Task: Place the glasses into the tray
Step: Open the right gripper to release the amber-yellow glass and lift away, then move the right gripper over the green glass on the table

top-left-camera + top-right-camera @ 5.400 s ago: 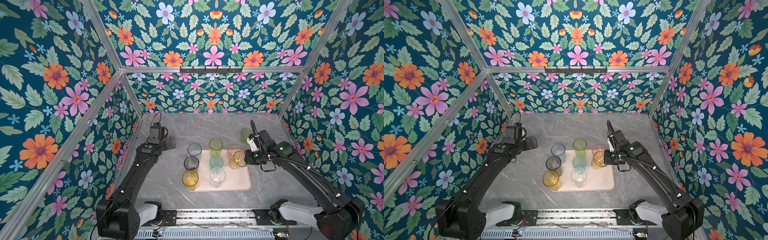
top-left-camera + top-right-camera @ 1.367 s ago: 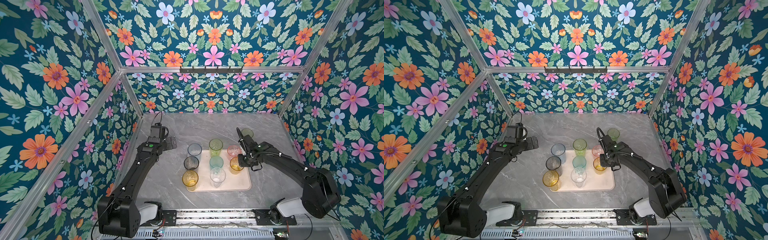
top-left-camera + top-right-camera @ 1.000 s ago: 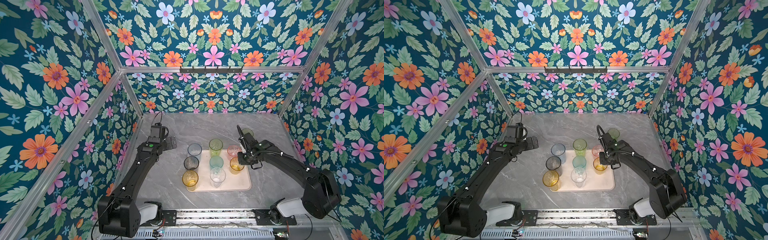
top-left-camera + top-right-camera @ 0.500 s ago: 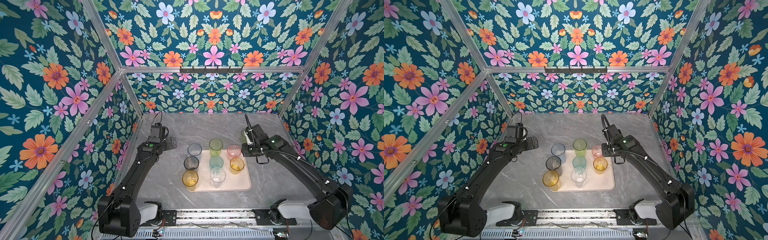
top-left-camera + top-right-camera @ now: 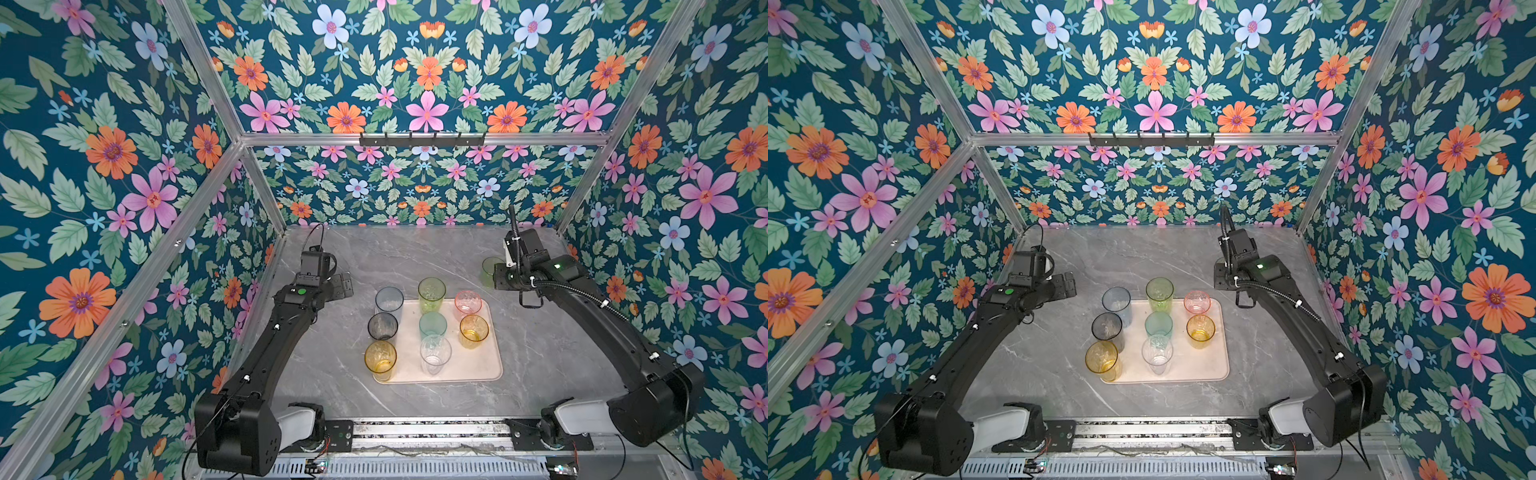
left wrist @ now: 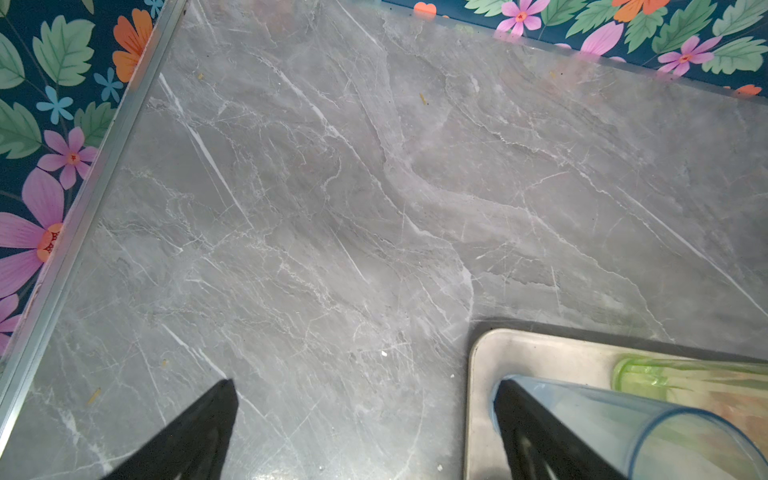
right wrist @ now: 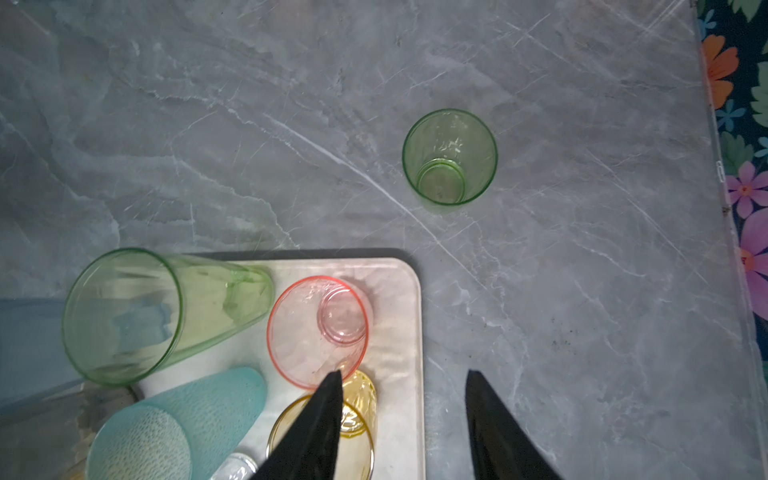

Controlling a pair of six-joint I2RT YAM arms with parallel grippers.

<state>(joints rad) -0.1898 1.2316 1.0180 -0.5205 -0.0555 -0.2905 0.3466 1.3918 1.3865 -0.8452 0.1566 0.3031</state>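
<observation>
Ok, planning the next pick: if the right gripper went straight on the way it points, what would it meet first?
Likely the short green glass, upright on the table past the tray corner, though depth is unclear.

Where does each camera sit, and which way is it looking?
Top views: paired, high behind the black left arm and right arm, looking down on grey marble table, pale pink rectangular tray.
Left wrist: on that arm, looking down past open left gripper at table.
Right wrist: looking down past right gripper at short green translucent tumbler.
Shared: both wrist views catch the tray.
</observation>
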